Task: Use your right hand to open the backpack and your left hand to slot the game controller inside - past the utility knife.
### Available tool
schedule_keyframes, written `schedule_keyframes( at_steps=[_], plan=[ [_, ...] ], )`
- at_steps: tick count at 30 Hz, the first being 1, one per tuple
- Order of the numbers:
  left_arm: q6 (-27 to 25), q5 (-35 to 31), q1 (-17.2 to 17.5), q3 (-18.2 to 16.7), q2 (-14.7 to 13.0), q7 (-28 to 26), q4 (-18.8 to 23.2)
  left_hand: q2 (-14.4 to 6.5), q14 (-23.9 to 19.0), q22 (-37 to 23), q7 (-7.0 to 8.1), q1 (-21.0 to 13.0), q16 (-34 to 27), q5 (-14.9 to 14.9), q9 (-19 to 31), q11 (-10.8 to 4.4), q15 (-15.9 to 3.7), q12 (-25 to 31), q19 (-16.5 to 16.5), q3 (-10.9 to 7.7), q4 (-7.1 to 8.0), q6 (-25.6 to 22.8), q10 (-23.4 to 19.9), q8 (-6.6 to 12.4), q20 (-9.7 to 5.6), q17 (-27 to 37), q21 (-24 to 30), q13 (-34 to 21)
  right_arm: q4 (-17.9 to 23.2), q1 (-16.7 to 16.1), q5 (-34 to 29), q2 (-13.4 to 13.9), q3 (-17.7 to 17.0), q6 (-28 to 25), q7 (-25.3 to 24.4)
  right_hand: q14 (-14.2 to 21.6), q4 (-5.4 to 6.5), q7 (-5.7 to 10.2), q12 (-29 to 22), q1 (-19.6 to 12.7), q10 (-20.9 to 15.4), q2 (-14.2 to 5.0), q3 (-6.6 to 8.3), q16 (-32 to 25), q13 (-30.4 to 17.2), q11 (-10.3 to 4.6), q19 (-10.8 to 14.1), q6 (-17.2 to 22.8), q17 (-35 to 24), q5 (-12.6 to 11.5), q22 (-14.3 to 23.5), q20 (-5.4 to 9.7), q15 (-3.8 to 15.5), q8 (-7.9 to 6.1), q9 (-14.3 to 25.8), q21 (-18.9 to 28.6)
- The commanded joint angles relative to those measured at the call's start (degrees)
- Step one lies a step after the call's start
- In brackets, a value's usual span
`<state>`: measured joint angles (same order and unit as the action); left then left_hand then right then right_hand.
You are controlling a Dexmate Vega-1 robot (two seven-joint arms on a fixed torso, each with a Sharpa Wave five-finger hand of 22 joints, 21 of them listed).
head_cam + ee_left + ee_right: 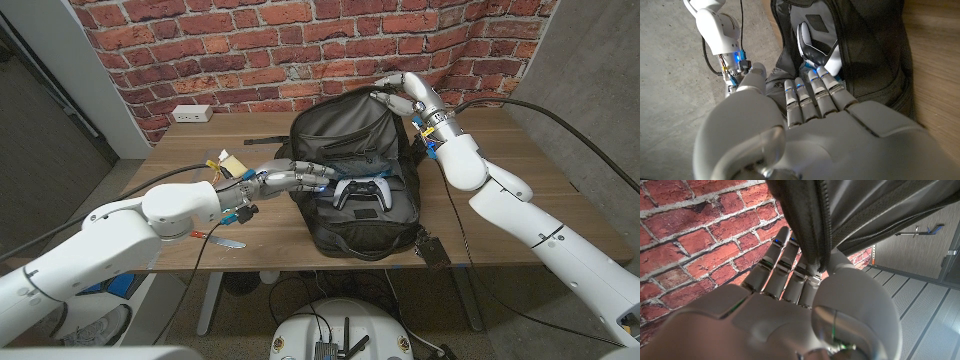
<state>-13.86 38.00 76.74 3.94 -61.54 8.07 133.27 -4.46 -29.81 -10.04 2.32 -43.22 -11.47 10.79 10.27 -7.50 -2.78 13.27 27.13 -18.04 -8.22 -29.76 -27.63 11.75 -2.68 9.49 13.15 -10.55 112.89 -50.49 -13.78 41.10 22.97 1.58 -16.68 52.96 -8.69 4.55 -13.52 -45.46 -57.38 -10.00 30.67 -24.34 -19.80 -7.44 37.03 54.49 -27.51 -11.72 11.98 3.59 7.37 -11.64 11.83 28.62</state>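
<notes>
Holding the backpack [352, 190] flap up with my gripping right robot hand [405, 96], I draw my empty, straightened left robot hand back from the game controller [359, 193], lying inside the opening.

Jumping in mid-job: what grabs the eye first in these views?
The black backpack lies open at the table's middle, its flap gripped and lifted by the right hand at the far edge. Inside lies the white game controller, with the left hand at its side. The utility knife lies near the front edge.
</notes>
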Motion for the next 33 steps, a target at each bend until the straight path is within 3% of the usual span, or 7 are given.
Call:
schedule_keyframes(
  at_steps=[1,7,17,33],
  plan=[
    [1.4,3.8,4.6,-4.8,-1.5,-1.0,-1.3,-0.3,-2.4,-0.3,-0.04,1.0,-0.5,-0.1,0.2,-0.23,-6.44,0.8,1.4,-0.74,-0.19,-1.9,-3.1,0.42,-3.24,0.2,0.5,-0.2,0.3,-0.3,0.0,0.1,-0.1,-0.4,-0.4,-0.2,-0.08,-0.13,0.3,0.4,-0.3,-0.26,0.49,0.4,-0.3,0.23,-0.2,0.5,-0.2,-0.2,0.1,8.71,4.92,-0.32,0.3,0.4],
    [1.5,4.5,5.9,-6.4,-1.4,-0.5,-1.7,-0.5,-3.5,-0.4,-0.15,1.3,-0.5,-0.1,0.3,0.72,-6.83,0.7,2.0,-1.02,-0.25,-2.8,-4.0,0.49,-3.3,0.2,0.6,-0.2,0.5,-0.4,0.1,0.2,-0.2,-0.5,-0.5,-0.3,-0.11,-0.06,0.3,0.4,-0.3,-0.24,0.51,0.4,-0.3,0.35,-0.3,0.5,-0.3,-0.2,0.1,8.7,4.93,-0.31,0.3,0.5],
    [0.1,4.4,9.6,-11.3,-0.8,-0.6,-1.8,-0.9,-5.2,-0.4,-0.14,1.8,-0.4,-0.1,0.3,0.36,-7.13,0.9,2.4,-1.49,-0.32,-4.5,-5.9,0.68,-3.08,0.3,0.6,-0.2,0.5,-0.4,0.3,0.2,-0.3,-0.9,-0.6,-0.2,-0.07,-0.03,0.3,0.4,-0.4,-0.24,0.47,0.4,-0.3,0.15,-0.4,0.6,-0.4,-0.2,0.1,8.7,4.9,-0.36,0.3,0.8],
    [-0.9,2.3,12.2,-15.2,3.4,-0.5,-3.0,-1.2,-5.7,-0.4,-0.1,2.0,-0.1,-0.1,0.3,0.22,-7.07,1.0,2.8,-2.02,-0.5,-5.4,-7.5,0.59,-3.03,0.3,0.5,-0.3,1.3,-0.3,0.7,0.1,0.0,-2.0,-0.3,-0.3,-0.05,-0.09,0.3,0.5,-0.3,-0.2,0.48,0.6,-0.4,0.31,-0.5,0.5,-0.5,-0.2,0.0,8.71,4.84,-0.31,0.3,1.2]
  ],
)
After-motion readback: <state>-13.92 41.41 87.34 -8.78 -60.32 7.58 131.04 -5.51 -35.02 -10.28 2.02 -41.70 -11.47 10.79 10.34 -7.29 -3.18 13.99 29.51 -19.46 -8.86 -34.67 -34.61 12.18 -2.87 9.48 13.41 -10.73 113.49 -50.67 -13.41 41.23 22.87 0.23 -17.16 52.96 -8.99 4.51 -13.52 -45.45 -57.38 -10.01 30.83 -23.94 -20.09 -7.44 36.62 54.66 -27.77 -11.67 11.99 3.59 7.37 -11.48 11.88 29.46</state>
